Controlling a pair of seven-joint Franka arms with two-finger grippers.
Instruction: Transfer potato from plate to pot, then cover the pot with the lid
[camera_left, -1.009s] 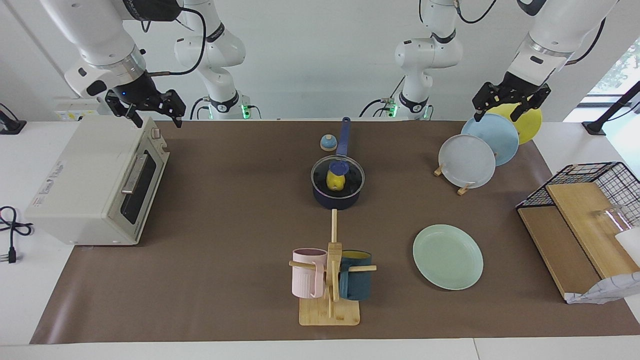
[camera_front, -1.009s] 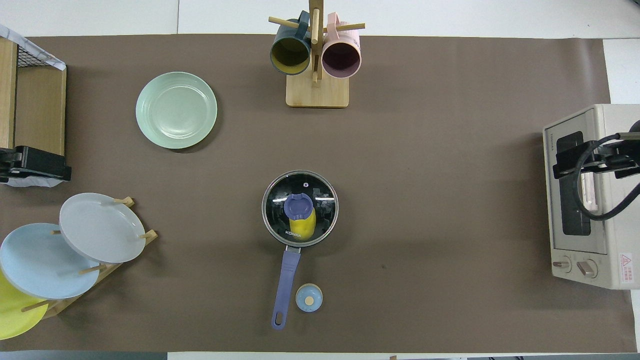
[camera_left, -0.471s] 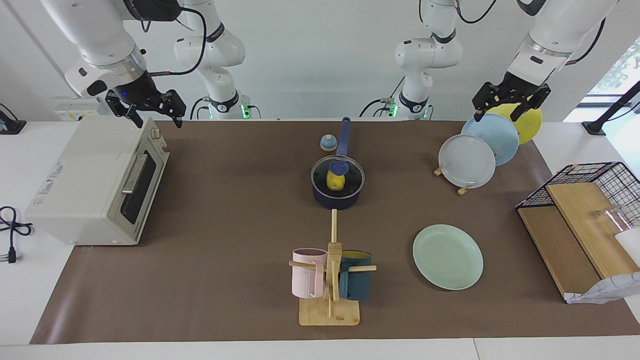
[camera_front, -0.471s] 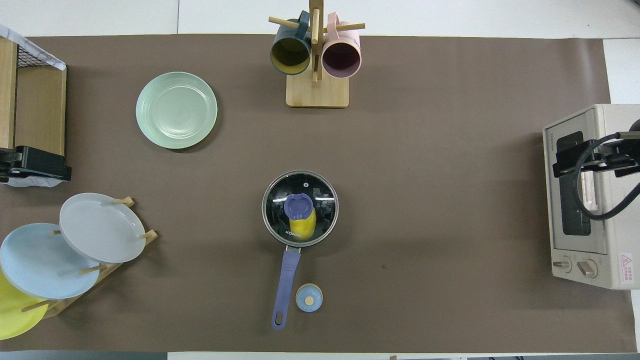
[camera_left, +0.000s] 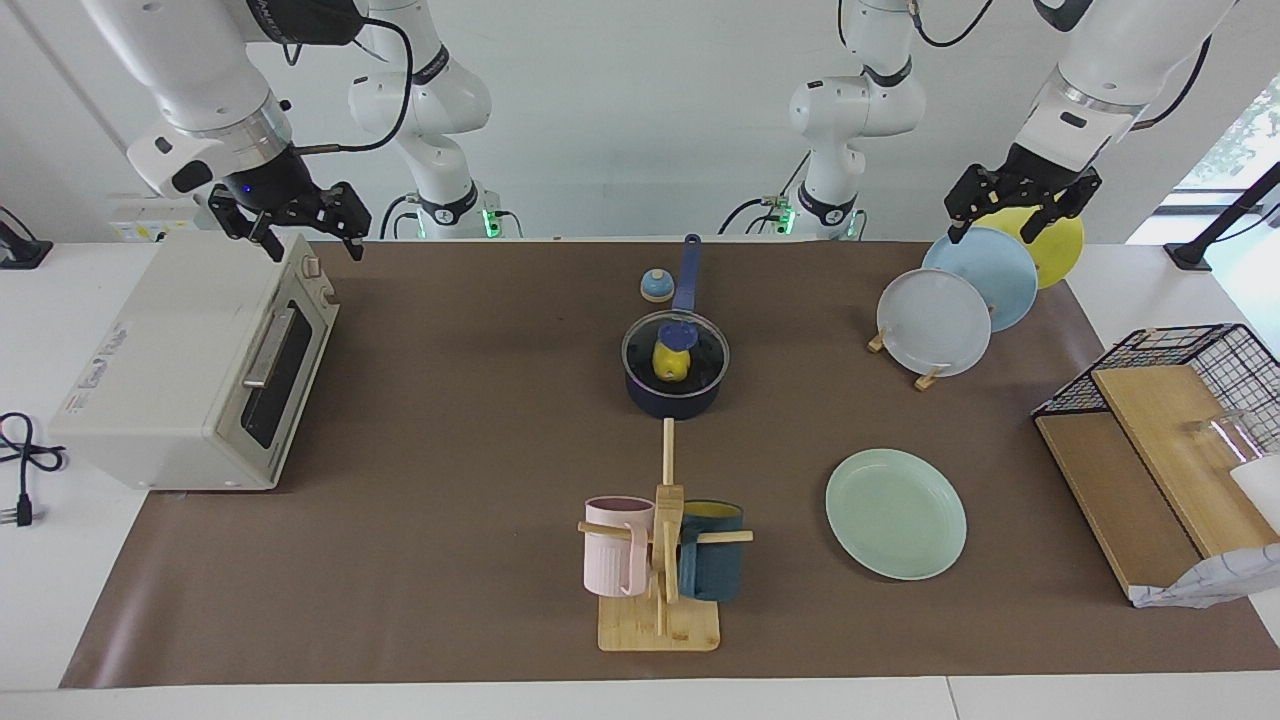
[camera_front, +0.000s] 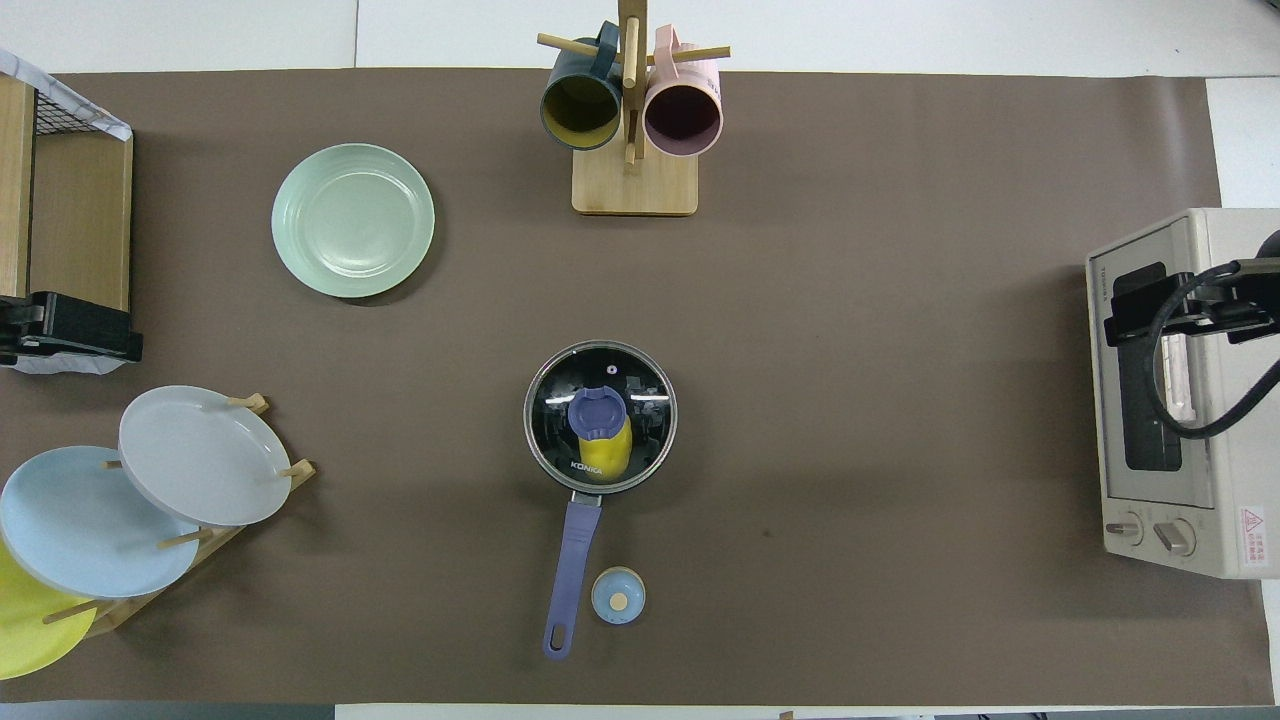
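The dark navy pot (camera_left: 675, 403) stands mid-table with its blue handle (camera_front: 572, 560) toward the robots. The glass lid (camera_left: 702, 352) with its blue knob (camera_front: 596, 412) sits on the pot. The yellow potato (camera_left: 667, 366) lies inside and shows through the glass, also in the overhead view (camera_front: 606, 456). The mint-green plate (camera_left: 895, 513) lies bare, farther from the robots, toward the left arm's end. My right gripper (camera_left: 313, 243) is open and empty over the toaster oven. My left gripper (camera_left: 997, 235) is open and empty over the plate rack.
A toaster oven (camera_left: 190, 370) stands at the right arm's end. A rack holds grey, light blue and yellow plates (camera_left: 935, 322). A mug tree (camera_left: 660, 550) with two mugs stands farther out. A small bell (camera_left: 656, 286) sits beside the pot handle. A wire basket (camera_left: 1170, 440) stands at the left arm's end.
My right gripper has shifted slightly over the toaster oven. The pot, lid, potato, plate and left gripper have not moved.
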